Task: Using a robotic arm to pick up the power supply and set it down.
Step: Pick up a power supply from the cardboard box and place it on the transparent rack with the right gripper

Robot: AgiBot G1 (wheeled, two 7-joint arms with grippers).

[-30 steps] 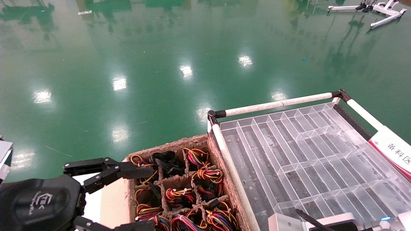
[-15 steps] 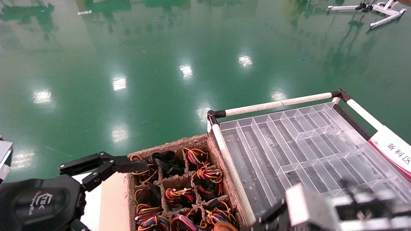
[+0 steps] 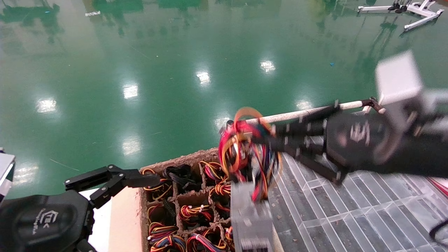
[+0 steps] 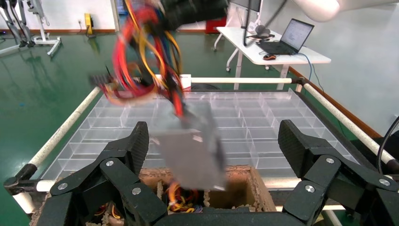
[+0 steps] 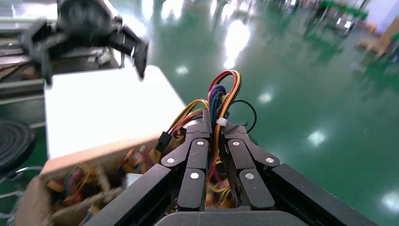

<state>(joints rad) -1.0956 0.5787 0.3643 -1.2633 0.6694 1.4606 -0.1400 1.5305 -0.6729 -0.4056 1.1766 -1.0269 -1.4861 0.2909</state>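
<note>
The right gripper point(image 3: 269, 140), black with two jaws on a grey wrist block, is clamping the red, yellow and orange wire bundle between narrow jaws, so the small grey metal power supply point(image 3: 251, 218) is dangling below the jaws, above the brown pulp-fibre compartment tray point(image 3: 147, 213). The carrying step seems to be under way. Next comes swinging it over the clear plastic divider tray point(image 3: 350, 203) and lowering gently. The left gripper point(image 3: 115, 182) is waiting beside the pulp tray, jaws wide.

Both claws are black, jointed with silver screws: the left claw point(image 3: 115, 178) carries a white logo, the right claw point(image 3: 280, 140) a grey wrist block point(image 3: 399, 77).
</note>
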